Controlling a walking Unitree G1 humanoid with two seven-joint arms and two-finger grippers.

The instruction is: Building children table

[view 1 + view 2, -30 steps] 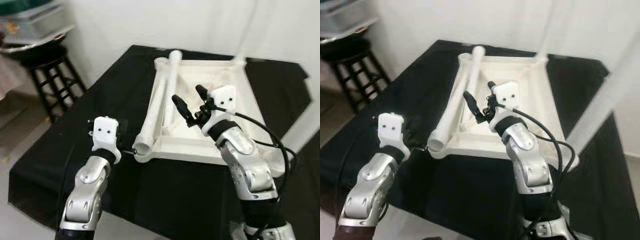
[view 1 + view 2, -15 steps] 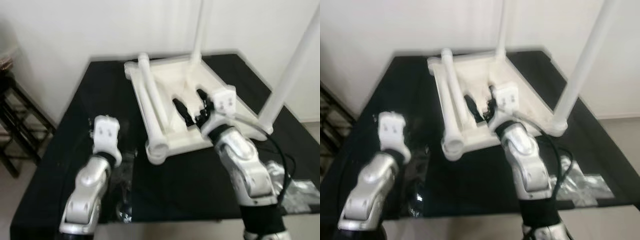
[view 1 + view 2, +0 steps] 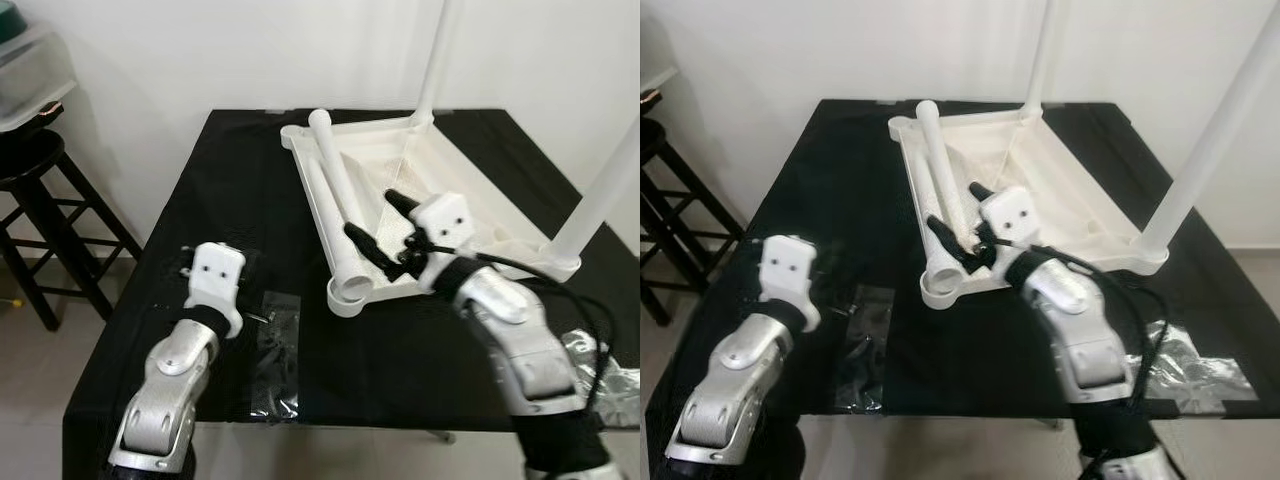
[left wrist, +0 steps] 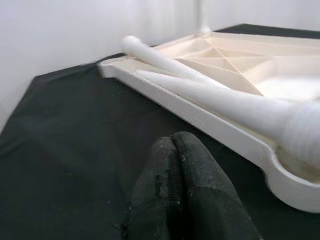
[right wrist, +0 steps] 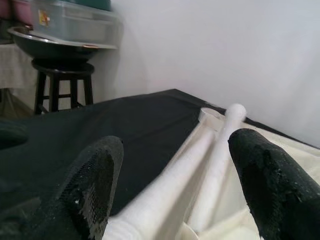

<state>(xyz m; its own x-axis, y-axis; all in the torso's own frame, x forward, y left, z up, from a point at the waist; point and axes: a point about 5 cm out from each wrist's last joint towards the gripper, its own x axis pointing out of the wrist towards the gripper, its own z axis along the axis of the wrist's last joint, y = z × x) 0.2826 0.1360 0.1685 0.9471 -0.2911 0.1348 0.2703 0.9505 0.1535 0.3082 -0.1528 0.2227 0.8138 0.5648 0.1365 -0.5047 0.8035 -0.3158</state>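
The white tabletop (image 3: 470, 205) lies upside down on the black table (image 3: 230, 190). Two white legs stand upright in its far corner (image 3: 432, 60) and right corner (image 3: 600, 195). Two loose legs (image 3: 335, 195) lie along its left edge. My right gripper (image 3: 370, 213) hovers open over the near ends of the loose legs (image 5: 165, 185), with nothing between its fingers (image 5: 95, 180). My left gripper (image 4: 173, 142) is shut and empty, low over the cloth to the left of the tabletop's near corner (image 4: 295, 185).
A clear plastic bag (image 3: 275, 345) lies on the cloth beside my left arm (image 3: 180, 370). Crumpled plastic wrap (image 3: 1185, 365) sits at the table's front right. A black stool (image 3: 40, 200) holding a bowl and a bin stands to the left, with a white wall behind.
The camera has swung round, so the table now faces me squarely. My right gripper stays open over the loose legs. My left gripper now sits farther from the tabletop's near corner.
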